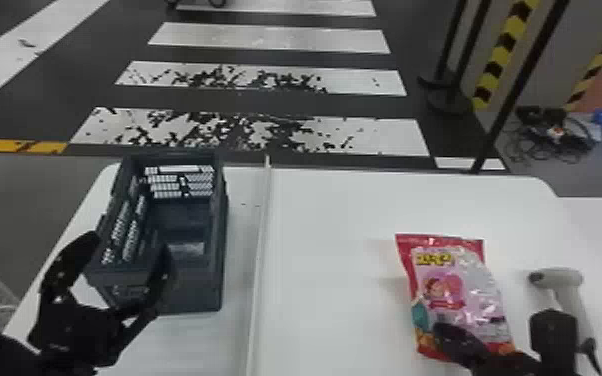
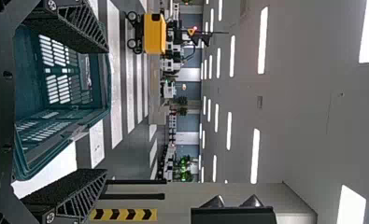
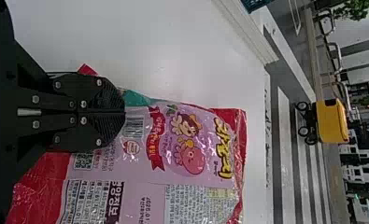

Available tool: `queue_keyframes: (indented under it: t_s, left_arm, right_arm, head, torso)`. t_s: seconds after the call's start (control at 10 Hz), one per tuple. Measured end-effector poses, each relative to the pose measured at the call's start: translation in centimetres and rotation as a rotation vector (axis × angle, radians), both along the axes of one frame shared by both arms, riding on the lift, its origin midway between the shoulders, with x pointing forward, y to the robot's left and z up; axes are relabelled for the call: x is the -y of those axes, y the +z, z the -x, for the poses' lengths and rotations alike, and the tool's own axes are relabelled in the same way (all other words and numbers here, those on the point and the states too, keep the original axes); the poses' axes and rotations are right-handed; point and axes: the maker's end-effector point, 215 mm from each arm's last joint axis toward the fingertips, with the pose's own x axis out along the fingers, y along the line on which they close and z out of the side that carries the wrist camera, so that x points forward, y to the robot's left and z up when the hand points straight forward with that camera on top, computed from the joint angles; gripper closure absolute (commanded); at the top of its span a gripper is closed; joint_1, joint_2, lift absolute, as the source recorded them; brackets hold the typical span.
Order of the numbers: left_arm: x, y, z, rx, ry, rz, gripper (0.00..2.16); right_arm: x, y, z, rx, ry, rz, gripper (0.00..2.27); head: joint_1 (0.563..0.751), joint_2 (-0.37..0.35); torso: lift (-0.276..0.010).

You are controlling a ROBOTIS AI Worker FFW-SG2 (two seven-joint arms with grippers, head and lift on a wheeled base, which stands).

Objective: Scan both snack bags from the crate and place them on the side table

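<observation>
"What lay where?"
"A white table (image 1: 315, 220) spanned the lower frame, the crate (image 1: 195, 295) at left, the snack bag (image 1: 460, 290) lower right, its long axis pointing away from the robot."
"Which arm was nearer it?"
"The right. The left gripper (image 1: 130, 242) stood spread at the crate; the right gripper (image 3: 125, 112) sat low over the bag's near end, angled forward, pressed together. Whether it pinched film, I couldn't tell."

Scuffed white stripes (image 1: 380, 135) cross a dark floor (image 1: 80, 65) — and strip lights (image 2: 262, 39) glow on the grey ceiling (image 2: 303, 93)
</observation>
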Motion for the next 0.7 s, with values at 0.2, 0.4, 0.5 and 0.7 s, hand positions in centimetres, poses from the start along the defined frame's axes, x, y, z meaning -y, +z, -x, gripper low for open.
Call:
queue_keyframes:
  t_s: [0.2, 0.4, 0.5, 0.7]
  left_arm:
    - [0.0, 0.1, 0.0, 0.002, -0.001, 0.000, 0.08]
    - [0.0, 0.2, 0.0, 0.003, -0.001, 0.000, 0.08]
    - [0.0, 0.1, 0.0, 0.001, -0.001, 0.000, 0.08]
    - [0.0, -0.1, 0.2, -0.003, 0.000, 0.001, 0.08]
  right_arm:
    - [-0.2, 2.1, 0.0, 0.031, 0.007, -0.002, 2.24]
    - [-0.7, 4.8, 0.0, 0.071, 0.015, -0.010, 2.24]
    - [-0.6, 5.8, -0.2, 0.088, 0.013, -0.014, 2.24]
    - [0.7, 7.5, -1.8, 0.131, -0.010, -0.007, 2.24]
  head:
    - [0.695, -0.025]
    - [0.695, -0.017]
    - [0.695, -0.015]
    - [0.695, -0.034]
  torso:
    - [-0.098]
    - [-0.098]
    - [-0.098]
    - [-0.098]
